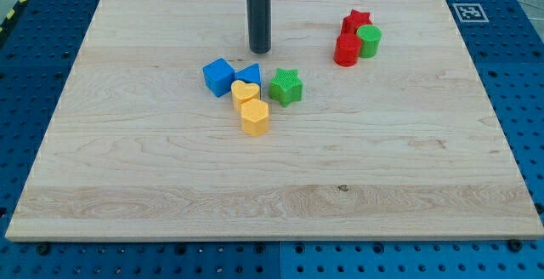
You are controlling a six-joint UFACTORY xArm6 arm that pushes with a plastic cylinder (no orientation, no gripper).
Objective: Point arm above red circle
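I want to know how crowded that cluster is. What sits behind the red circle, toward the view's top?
Behind the red circle sits a red star, touching it; a green cylinder crowds its right. The star's lower part is covered. My tip is well left.

The red circle [347, 50], a short upright cylinder, sits toward the view's upper right.

- You see a pale wooden board [272, 185] with visible grain, filling most of the view.
- Around it lies a blue perforated base [518, 66], dotted with regular holes.
- At the view's top right sits a black-and-white marker tag [468, 11].
- Light falls evenly, with soft shadows.
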